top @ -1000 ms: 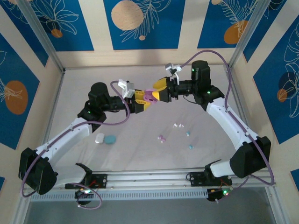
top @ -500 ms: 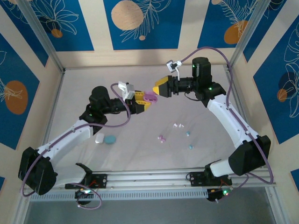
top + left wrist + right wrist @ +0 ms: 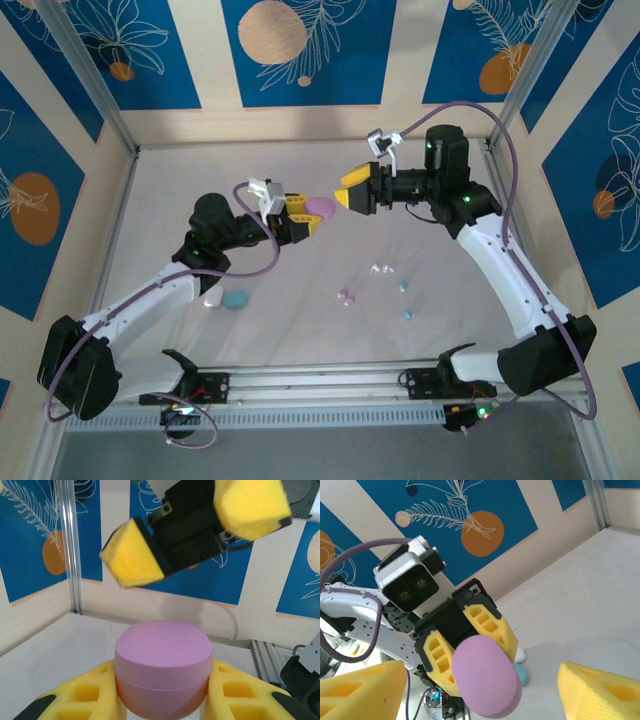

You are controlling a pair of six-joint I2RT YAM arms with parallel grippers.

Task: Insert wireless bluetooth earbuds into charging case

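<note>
I have the left gripper point(image 3: 306, 220) raised over the middle of the table point(image 3: 300, 335), its two yellow fingers pinching the pink charging case point(image 3: 162, 662) from both sides. The case is a smooth, matte, lilac-pink pebble with a flat rounded top and a fine seam running around its waist. Its lid sits flush, and the lower half looks a shade warmer than the upper. The right gripper point(image 3: 350, 189) faces it from the other side. Its yellow pads are spread wide and level with the case, close to it but not touching. From the right wrist I see the case end-on as a plain pink oval between the left fingers. The earbuds point(image 3: 345, 297) lie loose on the table in front of the right arm, well apart from the case. They are tiny specks: a pink pair together, a white pair point(image 3: 381, 268) just beyond, and two teal ones point(image 3: 405, 300) set a little apart. They are too small for me to make out their shape. Near the left arm, a teal case point(image 3: 236, 299) and a white case point(image 3: 212, 296) rest side by side.
</note>
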